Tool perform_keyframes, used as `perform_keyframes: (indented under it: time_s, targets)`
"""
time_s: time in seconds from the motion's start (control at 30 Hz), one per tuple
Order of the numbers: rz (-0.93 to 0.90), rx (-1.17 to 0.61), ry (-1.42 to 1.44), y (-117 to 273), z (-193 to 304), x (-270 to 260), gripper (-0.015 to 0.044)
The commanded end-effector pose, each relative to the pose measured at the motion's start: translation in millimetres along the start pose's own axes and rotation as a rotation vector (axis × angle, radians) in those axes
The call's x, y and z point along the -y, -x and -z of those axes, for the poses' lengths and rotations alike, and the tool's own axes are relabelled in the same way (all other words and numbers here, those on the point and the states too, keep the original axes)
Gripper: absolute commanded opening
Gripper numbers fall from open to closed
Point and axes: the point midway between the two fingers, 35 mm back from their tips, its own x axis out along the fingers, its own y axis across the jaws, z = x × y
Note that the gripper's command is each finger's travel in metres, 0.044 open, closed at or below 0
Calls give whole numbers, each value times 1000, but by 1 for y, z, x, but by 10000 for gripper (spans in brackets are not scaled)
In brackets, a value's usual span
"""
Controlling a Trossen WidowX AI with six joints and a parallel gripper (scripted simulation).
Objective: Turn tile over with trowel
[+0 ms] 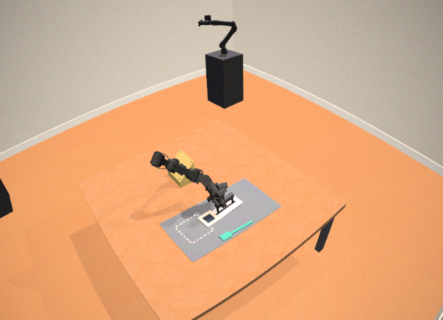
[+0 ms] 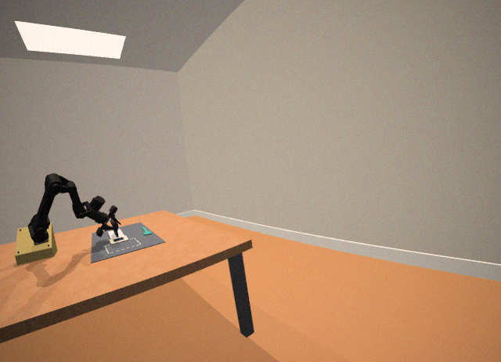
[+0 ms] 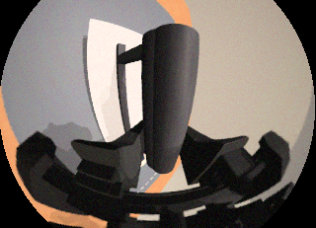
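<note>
My gripper (image 1: 224, 201) (image 3: 160, 120) is shut on the dark handle of the trowel, whose flat white blade (image 1: 236, 203) (image 3: 103, 65) lies low over the grey mat (image 1: 259, 203) (image 2: 153, 239) (image 3: 54, 65). The blade's front end is right at the edge of the tile (image 1: 208, 218) (image 2: 118, 240); whether it is under the edge cannot be told. The cream tile has its dark square mark facing up and looks about flat. It lies beside the dashed outline (image 1: 192, 242), not inside it. The tile is not clearly visible in the wrist view.
A teal spatula-like tool (image 1: 225, 235) (image 2: 145, 230) lies on the mat near its far edge from the arm's base. The arm stands on a yellow block (image 2: 34, 251) on the orange table (image 1: 124, 188). Another arm stands on a black pedestal (image 1: 224, 80) beyond the table.
</note>
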Motion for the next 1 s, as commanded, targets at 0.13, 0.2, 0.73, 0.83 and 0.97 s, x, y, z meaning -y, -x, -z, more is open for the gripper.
perform_keyframes:
  time_s: [0.13, 0.2, 0.73, 0.83, 0.97]
  targets:
    - [3, -42, 49, 4, 1, 4, 0]
    - [3, -61, 72, 7, 0, 7, 0]
    - [3, -67, 79, 30, 21, 35, 0]
    - [3, -67, 79, 33, 28, 38, 0]
    - [3, -68, 80, 36, 38, 42, 0]
